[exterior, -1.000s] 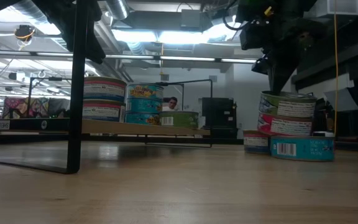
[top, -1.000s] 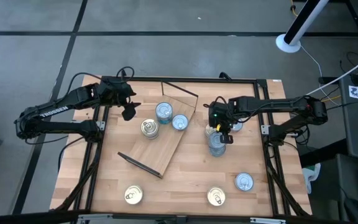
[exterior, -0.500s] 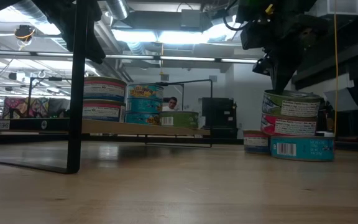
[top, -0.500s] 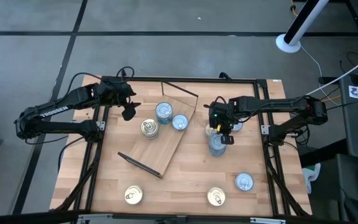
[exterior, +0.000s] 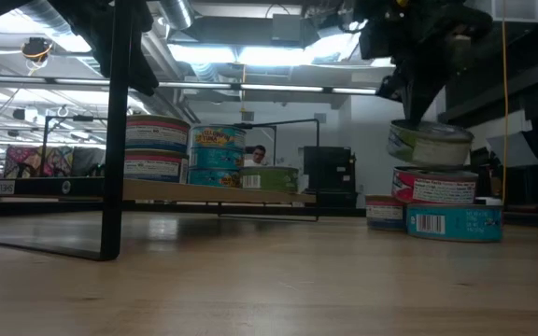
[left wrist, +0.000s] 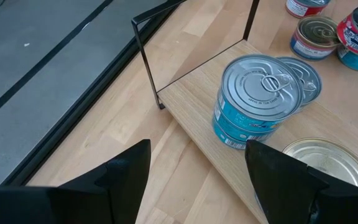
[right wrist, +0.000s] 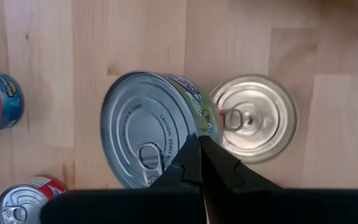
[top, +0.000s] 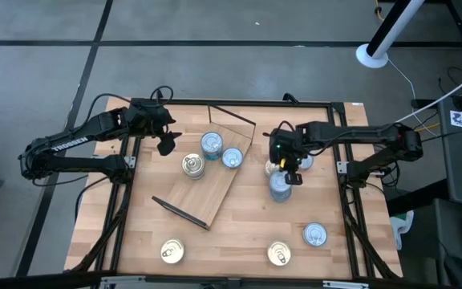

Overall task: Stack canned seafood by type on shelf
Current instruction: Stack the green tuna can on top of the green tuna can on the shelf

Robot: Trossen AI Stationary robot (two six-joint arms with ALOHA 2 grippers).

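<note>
I have the right gripper (exterior: pixel 417 98) pinched shut on the rim of a green-labelled can (exterior: pixel 430 144) hanging just above its stack, off the shelf (top: pixel 207 189) — such a thin edge-hold could slip — while the left gripper (top: pixel 165 144) waits open by the shelf.

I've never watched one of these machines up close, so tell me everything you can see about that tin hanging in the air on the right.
The lifted tin is a low round can with a silver pull-tab lid and a greenish label. The right gripper, shut, pinches its rim from above. It hangs slightly tilted, clear of the red-labelled tin just below, which sits on a blue tin. From the wrist camera, it partly overlaps a gold-lidded tin beneath.
</note>
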